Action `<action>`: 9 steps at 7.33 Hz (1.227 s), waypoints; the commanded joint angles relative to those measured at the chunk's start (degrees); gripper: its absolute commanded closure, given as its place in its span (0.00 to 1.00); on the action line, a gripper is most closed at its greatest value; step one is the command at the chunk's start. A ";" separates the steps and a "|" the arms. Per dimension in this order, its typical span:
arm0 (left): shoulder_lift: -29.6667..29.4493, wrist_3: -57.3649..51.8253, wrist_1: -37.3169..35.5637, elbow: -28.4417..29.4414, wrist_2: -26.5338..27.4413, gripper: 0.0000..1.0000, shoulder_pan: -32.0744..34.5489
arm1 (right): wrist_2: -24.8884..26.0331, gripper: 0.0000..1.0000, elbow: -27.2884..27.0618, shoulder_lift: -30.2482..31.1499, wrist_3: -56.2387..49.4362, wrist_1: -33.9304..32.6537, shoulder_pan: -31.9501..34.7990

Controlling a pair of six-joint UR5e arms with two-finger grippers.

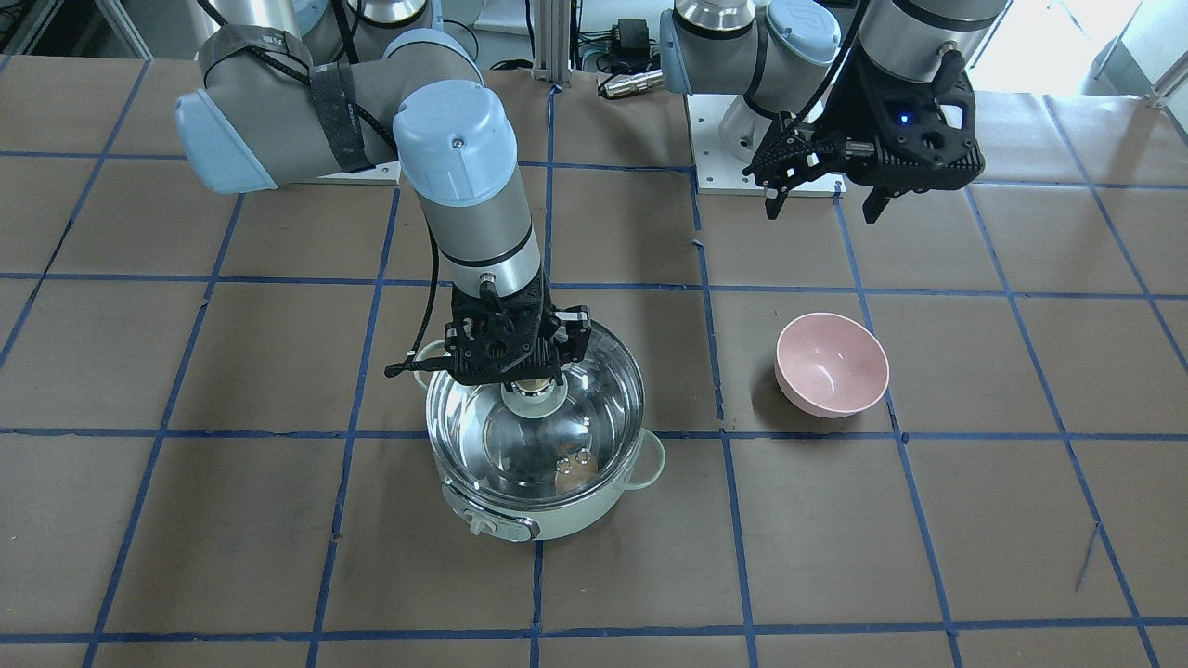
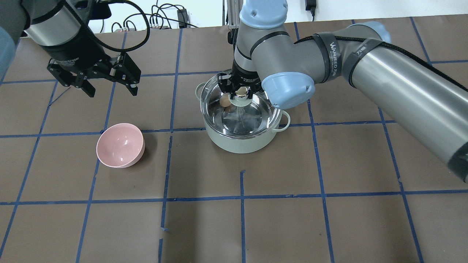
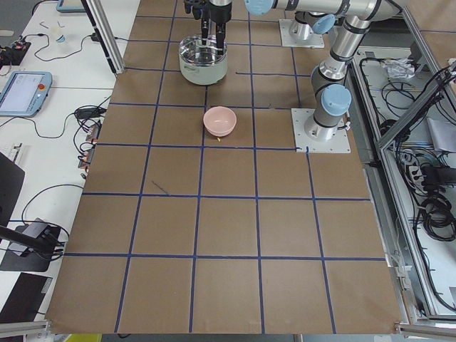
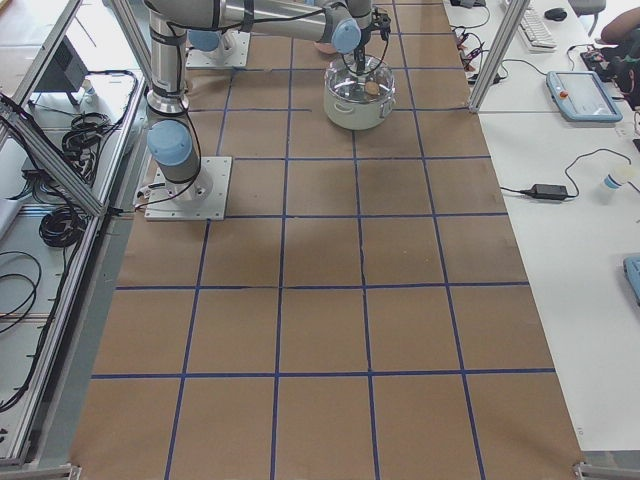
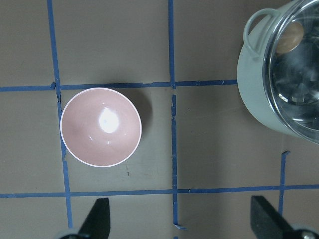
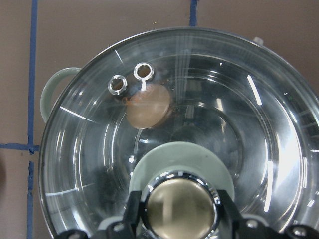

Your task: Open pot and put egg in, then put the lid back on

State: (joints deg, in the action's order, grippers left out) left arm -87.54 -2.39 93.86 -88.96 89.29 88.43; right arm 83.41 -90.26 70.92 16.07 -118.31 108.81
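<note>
The mint-green pot [image 1: 529, 520] stands mid-table, also in the overhead view [image 2: 241, 142]. The clear glass lid [image 1: 594, 408] lies over its rim, seen close in the right wrist view [image 6: 239, 124]. The light-brown egg [image 6: 148, 106] lies inside the pot under the glass, next to the two steam holes; it also shows in the front view [image 1: 574, 476]. My right gripper [image 6: 180, 209] is opening around the lid's beige-gold knob [image 6: 180, 199]. My left gripper [image 2: 112, 93] is open and empty, high above the table.
A pink bowl [image 2: 120, 145] stands empty on the brown table, left of the pot in the overhead view, below my left gripper in the left wrist view [image 5: 100, 127]. Blue tape lines grid the table. The right arm's wrist hangs over the pot's right side.
</note>
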 commanded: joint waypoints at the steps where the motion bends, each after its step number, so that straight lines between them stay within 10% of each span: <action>1: 0.00 0.02 -0.08 -0.16 -0.44 0.00 -0.01 | 0.00 0.40 0.00 0.00 0.02 0.01 0.00; 9: 0.09 0.02 -0.17 -0.34 -0.52 0.00 -0.01 | 0.44 0.03 0.79 9.57 -1.65 5.44 -10.08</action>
State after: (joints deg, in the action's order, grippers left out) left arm -87.45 -2.37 93.70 -89.30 88.83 88.42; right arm 83.86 -89.33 78.18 15.18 -114.67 101.28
